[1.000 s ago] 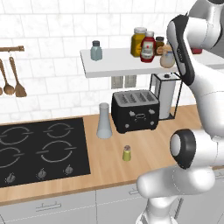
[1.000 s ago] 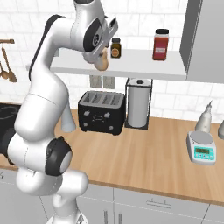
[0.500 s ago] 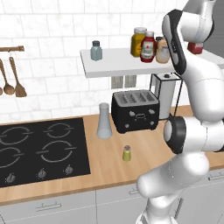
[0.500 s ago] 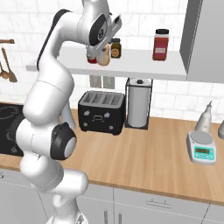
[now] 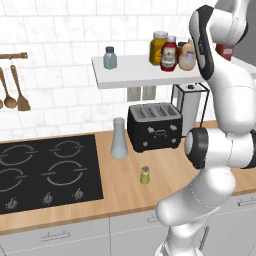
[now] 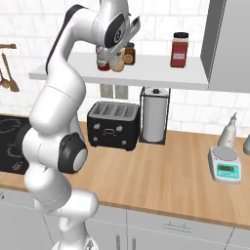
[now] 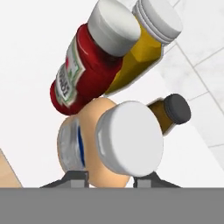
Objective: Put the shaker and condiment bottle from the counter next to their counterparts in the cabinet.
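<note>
1. One long white cabinet [image 5: 130,75] shelf runs along the tiled wall above the counter [image 5: 130,195].
2. The counter carries a black hob [image 5: 45,172] at the left and a black toaster [image 5: 154,126] further right.
3. The gripper [image 7: 109,181] is up at the shelf, its fingers closed on the condiment bottle [image 7: 113,142], one on each side of the bottle's peach body.
4. The condiment bottle, seen from its pale cap down, sits at the shelf just beside the red ketchup bottle [image 7: 87,65], the yellow jar [image 7: 144,48] and a small dark-capped bottle [image 7: 170,111].
5. A pale blue-grey shaker [image 5: 110,58] stands alone near the shelf's left end.
6. A small yellow-green shaker [image 5: 145,175] stands upright on the counter, in front of the toaster and right of the hob.
</note>
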Motion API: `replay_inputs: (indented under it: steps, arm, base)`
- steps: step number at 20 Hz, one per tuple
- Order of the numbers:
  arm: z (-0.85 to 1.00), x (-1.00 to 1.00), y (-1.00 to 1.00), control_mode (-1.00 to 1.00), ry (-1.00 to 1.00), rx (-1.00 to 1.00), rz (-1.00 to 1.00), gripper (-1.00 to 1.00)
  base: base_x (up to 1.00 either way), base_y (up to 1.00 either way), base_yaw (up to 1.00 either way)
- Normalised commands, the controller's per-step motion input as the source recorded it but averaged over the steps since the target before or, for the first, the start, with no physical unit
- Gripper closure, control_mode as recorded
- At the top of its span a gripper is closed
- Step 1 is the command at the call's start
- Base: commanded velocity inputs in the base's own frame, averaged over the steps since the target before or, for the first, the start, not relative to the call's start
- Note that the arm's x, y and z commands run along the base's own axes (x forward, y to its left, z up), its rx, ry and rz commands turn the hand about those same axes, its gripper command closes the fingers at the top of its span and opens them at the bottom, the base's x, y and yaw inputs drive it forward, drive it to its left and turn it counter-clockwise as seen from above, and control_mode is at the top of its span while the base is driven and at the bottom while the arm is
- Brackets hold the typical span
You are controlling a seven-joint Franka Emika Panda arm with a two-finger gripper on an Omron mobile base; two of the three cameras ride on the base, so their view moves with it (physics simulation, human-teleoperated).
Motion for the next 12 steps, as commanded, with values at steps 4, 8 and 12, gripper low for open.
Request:
replay_inputs:
  steps: [4,8,12]
  arm:
    - [0.0,0.0,0.0,-1.0,0.0,0.0,0.0,-1.0]
    - [0.0,-0.02,0.0,-1.0,-0.01,0.0,0.01,-1.0]
    - [0.0,-0.13,0.0,-1.0,-0.07,0.0,0.04,-1.0]
  base:
    - [0.0,0.0,0.0]
    - [0.0,0.0,0.0]
    - [0.0,0.0,0.0]
